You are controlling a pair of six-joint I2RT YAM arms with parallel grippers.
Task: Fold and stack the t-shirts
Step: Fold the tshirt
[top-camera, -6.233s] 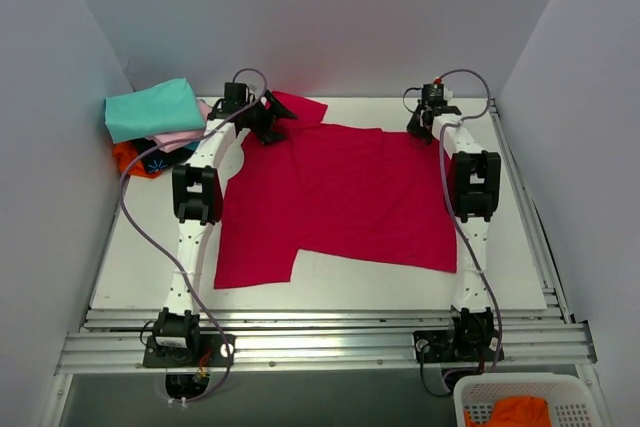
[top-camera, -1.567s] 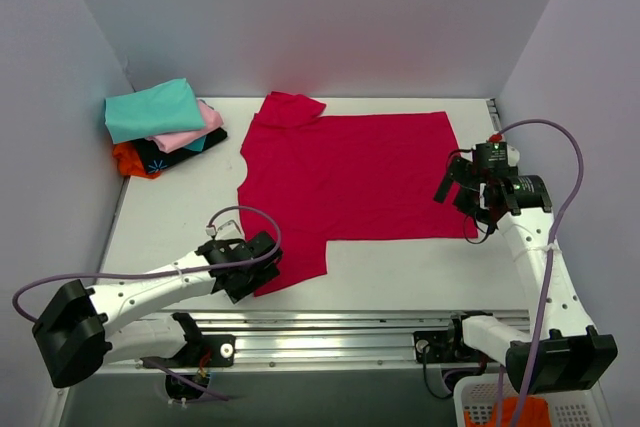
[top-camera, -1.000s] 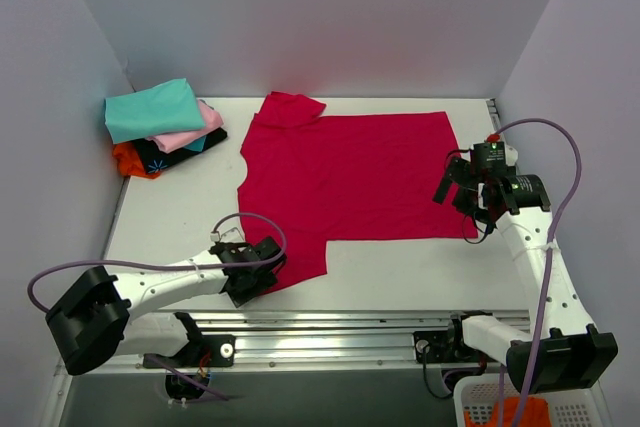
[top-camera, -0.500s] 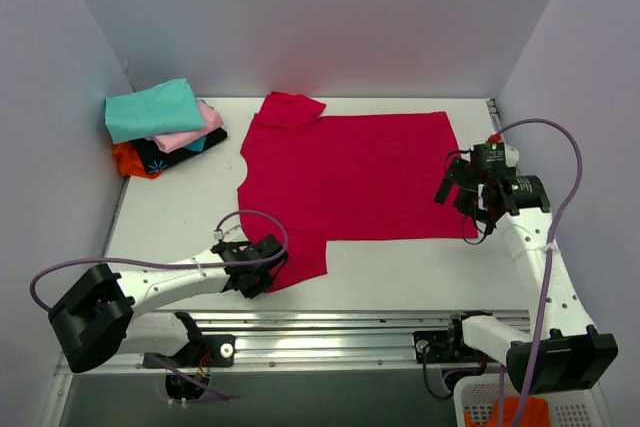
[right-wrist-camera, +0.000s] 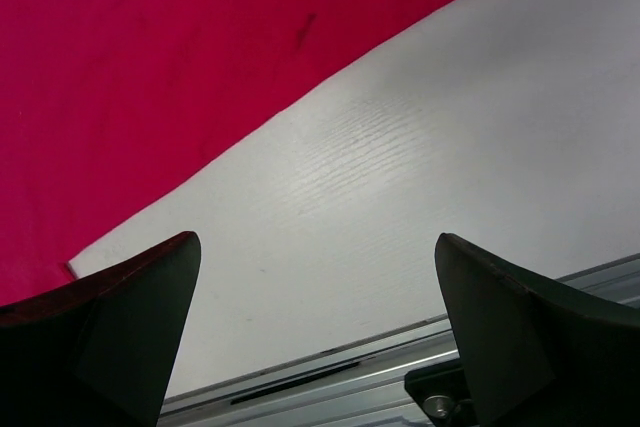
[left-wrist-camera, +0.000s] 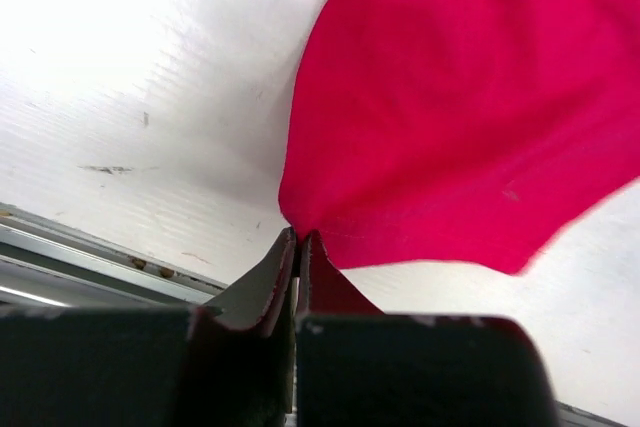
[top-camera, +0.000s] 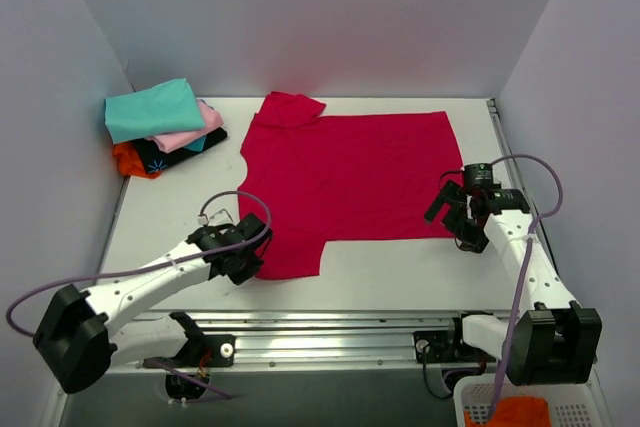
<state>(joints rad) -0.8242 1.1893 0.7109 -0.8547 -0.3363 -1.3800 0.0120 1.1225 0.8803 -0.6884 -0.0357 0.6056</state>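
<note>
Five t-shirts lie on the table (top-camera: 150, 232), and two arms work over it. One crimson t-shirt (top-camera: 350, 177) lies spread flat in the middle. The other four sit folded in a pile at the far left corner: the teal t-shirt (top-camera: 150, 109) is on top, then the pink t-shirt (top-camera: 198, 125), with the black t-shirt (top-camera: 170, 154) and the orange t-shirt (top-camera: 124, 159) at the bottom.

The crimson one has its long axis running left to right. Its sleeves are at the left end, one far and one near, and its straight hem is at the right.

The left gripper (left-wrist-camera: 298, 247) is pinched tight on the corner of the near sleeve. The right gripper (right-wrist-camera: 315, 292) is spread wide with nothing in it. It hangs just above the near right hem corner, with bare table between its fingers.

The table is white and flat, with a metal rail (top-camera: 330, 332) along its near edge. Plain pale walls (top-camera: 320, 17) enclose it on the left, far and right sides. A white basket (top-camera: 560, 392) at the near right holds an orange cloth (top-camera: 518, 413).
</note>
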